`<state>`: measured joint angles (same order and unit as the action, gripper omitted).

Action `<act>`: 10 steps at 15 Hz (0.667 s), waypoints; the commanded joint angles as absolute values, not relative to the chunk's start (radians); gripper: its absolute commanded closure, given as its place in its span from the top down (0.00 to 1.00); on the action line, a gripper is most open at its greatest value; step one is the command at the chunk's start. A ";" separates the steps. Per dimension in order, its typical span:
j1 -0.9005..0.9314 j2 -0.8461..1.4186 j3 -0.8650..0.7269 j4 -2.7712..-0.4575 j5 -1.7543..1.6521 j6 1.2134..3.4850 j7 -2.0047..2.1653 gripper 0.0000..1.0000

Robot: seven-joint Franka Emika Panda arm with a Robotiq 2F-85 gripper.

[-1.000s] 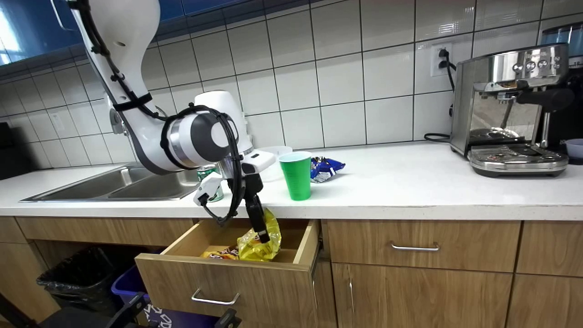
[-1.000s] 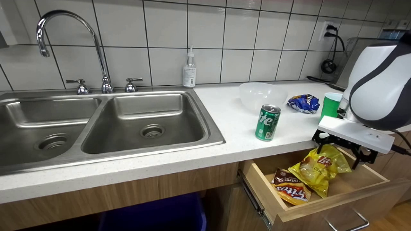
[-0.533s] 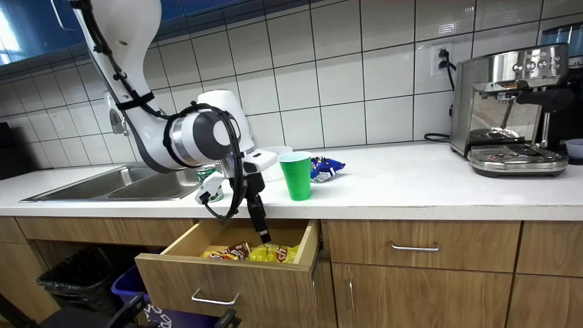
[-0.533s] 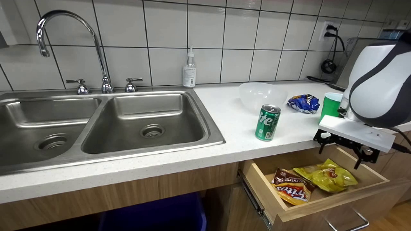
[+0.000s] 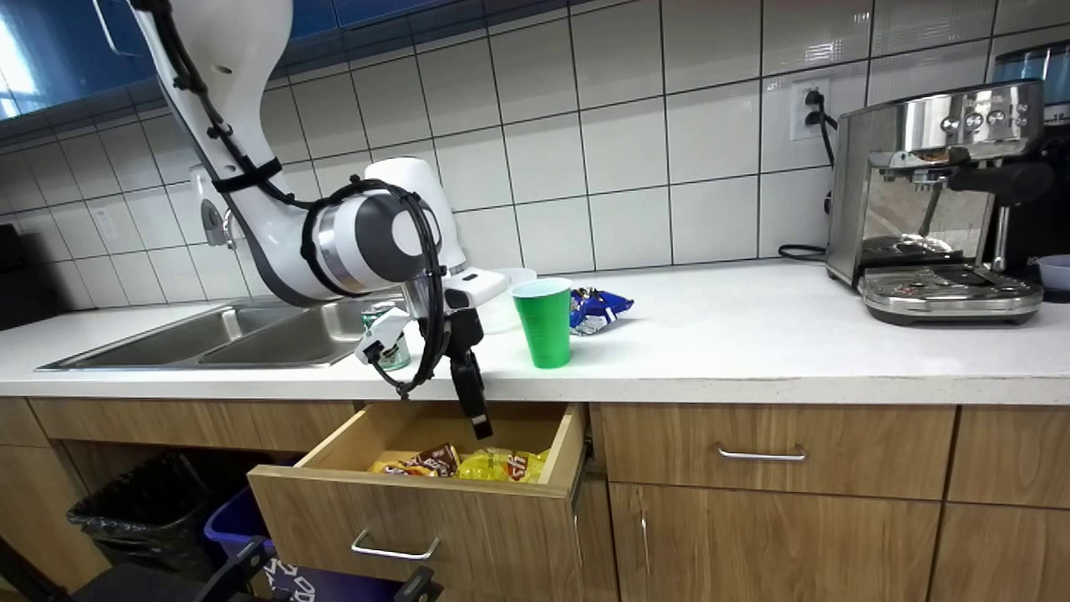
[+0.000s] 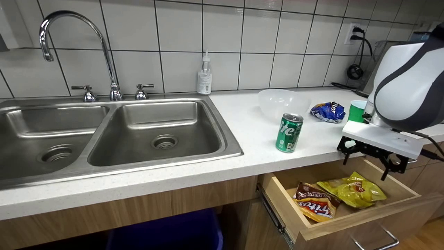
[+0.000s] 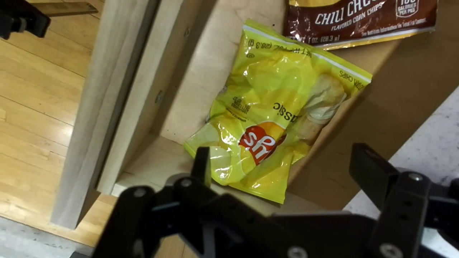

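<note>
Glossy, crumpled and yellow, one Lay's bag (image 7: 263, 111) lies in one pulled-out drawer (image 5: 456, 510), perhaps touching one brown-and-orange Fritos bag (image 6: 316, 204); the end effector (image 6: 365, 169) hangs above, jaws spread wide and empty.

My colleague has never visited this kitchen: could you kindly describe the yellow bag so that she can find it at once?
Under the white counter, look for the open drawer. Inside, nearest the robot's open fingers, lies the yellow bag. Being yellow nearly all over, it differs from the brown-and-orange bag beside it.
</note>
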<state>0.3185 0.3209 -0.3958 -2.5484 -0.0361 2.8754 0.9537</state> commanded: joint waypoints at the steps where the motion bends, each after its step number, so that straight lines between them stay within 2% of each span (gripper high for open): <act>1: 0.288 0.239 -0.356 -2.550 -0.059 2.792 0.965 1.00; 10: 0.208 0.088 -0.276 -2.566 -0.131 2.719 0.986 1.00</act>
